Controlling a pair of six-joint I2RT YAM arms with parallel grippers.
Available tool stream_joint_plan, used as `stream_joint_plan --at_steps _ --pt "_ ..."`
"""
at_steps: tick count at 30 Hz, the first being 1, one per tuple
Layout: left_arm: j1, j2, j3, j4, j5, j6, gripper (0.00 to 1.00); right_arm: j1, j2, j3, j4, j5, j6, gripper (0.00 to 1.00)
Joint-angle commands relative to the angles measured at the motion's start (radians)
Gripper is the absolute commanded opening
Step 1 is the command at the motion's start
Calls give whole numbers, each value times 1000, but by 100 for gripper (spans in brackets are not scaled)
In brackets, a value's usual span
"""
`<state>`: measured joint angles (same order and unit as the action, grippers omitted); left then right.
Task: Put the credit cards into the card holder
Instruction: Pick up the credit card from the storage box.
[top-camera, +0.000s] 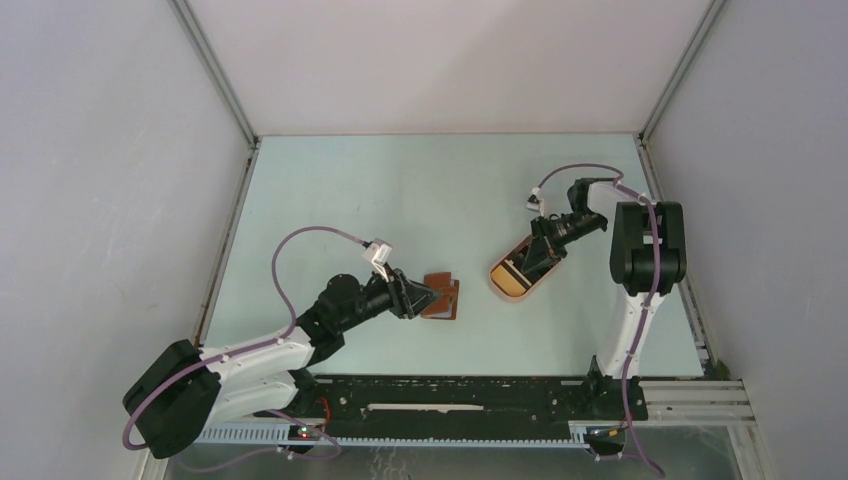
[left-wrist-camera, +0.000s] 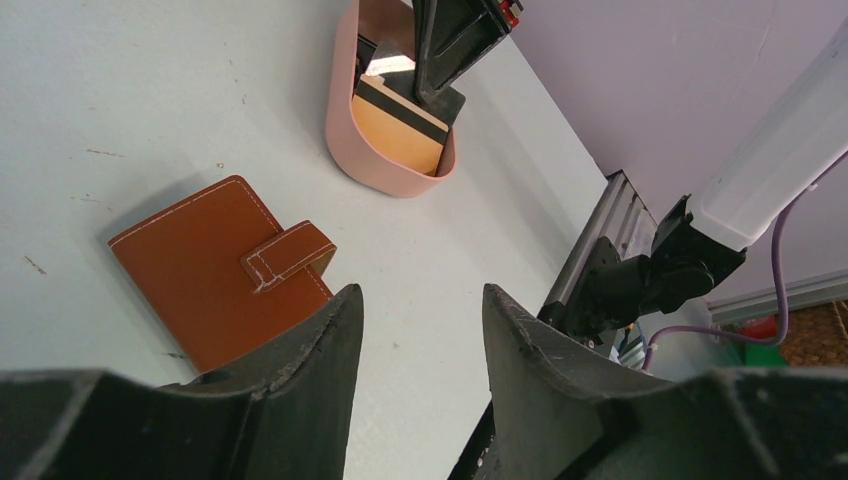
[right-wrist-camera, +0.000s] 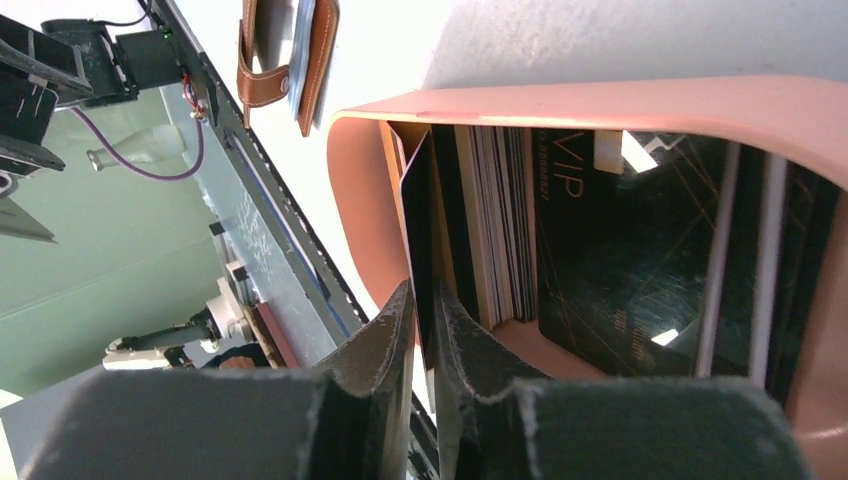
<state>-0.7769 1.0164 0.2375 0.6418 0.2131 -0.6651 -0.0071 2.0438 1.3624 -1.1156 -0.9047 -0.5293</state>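
Note:
The card holder (left-wrist-camera: 215, 270) is a reddish-brown leather wallet lying flat on the table with its snap tab across the cover. It also shows in the top view (top-camera: 441, 297) and edge-on in the right wrist view (right-wrist-camera: 322, 55). My left gripper (left-wrist-camera: 415, 300) hovers open right beside it, with nothing between its fingers. The credit cards (right-wrist-camera: 500, 220) stand stacked in a pink oval tray (right-wrist-camera: 600, 100); a black VIP card (right-wrist-camera: 620, 250) faces me. My right gripper (right-wrist-camera: 424, 300) reaches into the tray, shut on one thin black card (left-wrist-camera: 400, 130).
The pink tray (top-camera: 500, 280) sits right of the table's middle, about a hand's width from the wallet. A black rail (top-camera: 450, 395) runs along the near table edge. White enclosure walls with metal frame posts (top-camera: 215, 80) bound the table.

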Motion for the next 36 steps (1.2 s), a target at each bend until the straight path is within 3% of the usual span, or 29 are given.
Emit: stream_joint_plan --at_steps 1,7,13,16,26,31,36 --pt "-8 -10 -7 19 -7 1 53 -21 -46 31 -14 -25 -9 20" --pt "-7 -13 -9 19 -7 1 53 -26 -43 32 -13 -21 -12 20" --pt "-8 -20 -11 14 -10 1 53 -39 -67 30 3 -5 0 4" --pt "-8 -21 -12 13 -10 1 53 -53 -106 27 15 14 -2 1" --pt "-15 -43 1 -42 -31 20 53 -65 -272 -29 123 154 12 0" --pt "-62 -69 50 -205 -140 85 53 -65 -313 -36 130 165 4 0" --pt "-171 -42 143 -402 -353 162 54 -62 -398 -47 122 99 -15 0"
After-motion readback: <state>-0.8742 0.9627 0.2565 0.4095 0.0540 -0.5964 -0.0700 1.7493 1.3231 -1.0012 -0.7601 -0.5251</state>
